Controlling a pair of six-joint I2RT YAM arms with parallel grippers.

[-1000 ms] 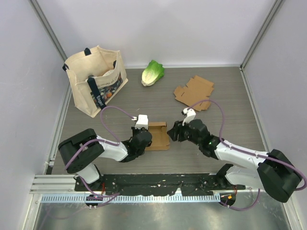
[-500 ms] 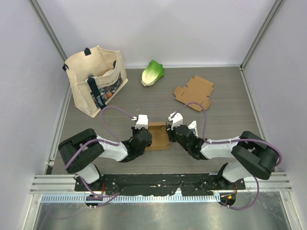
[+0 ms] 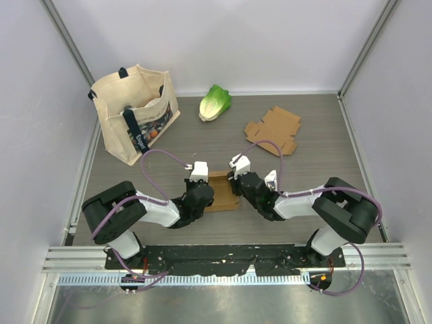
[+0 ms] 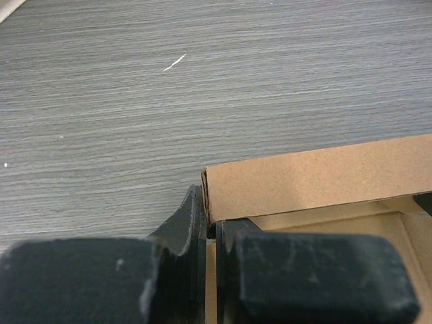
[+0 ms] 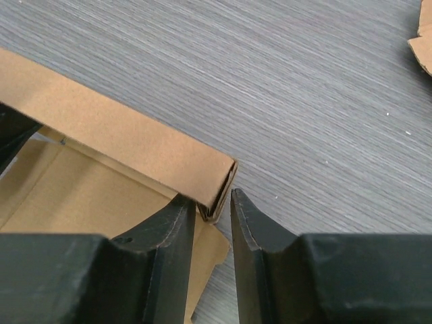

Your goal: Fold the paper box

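The brown paper box (image 3: 223,196) lies half-formed on the table between my two grippers. My left gripper (image 3: 208,194) is shut on the box's left wall; in the left wrist view its fingers (image 4: 192,223) pinch the cardboard edge below the raised far wall (image 4: 317,177). My right gripper (image 3: 235,185) is at the box's right far corner. In the right wrist view it (image 5: 212,202) straddles the end of the folded wall (image 5: 121,131). Its left finger (image 5: 177,223) touches the wall. A narrow gap separates the right finger (image 5: 246,223) from the cardboard.
A cream tote bag (image 3: 135,111) stands at the back left. A green lettuce (image 3: 214,102) lies at the back centre. A flat unfolded cardboard blank (image 3: 273,130) lies at the back right, its edge also showing in the right wrist view (image 5: 422,40).
My right gripper has swung left from beside the box onto its right far corner, and its jaws have narrowed. The left gripper has held still.
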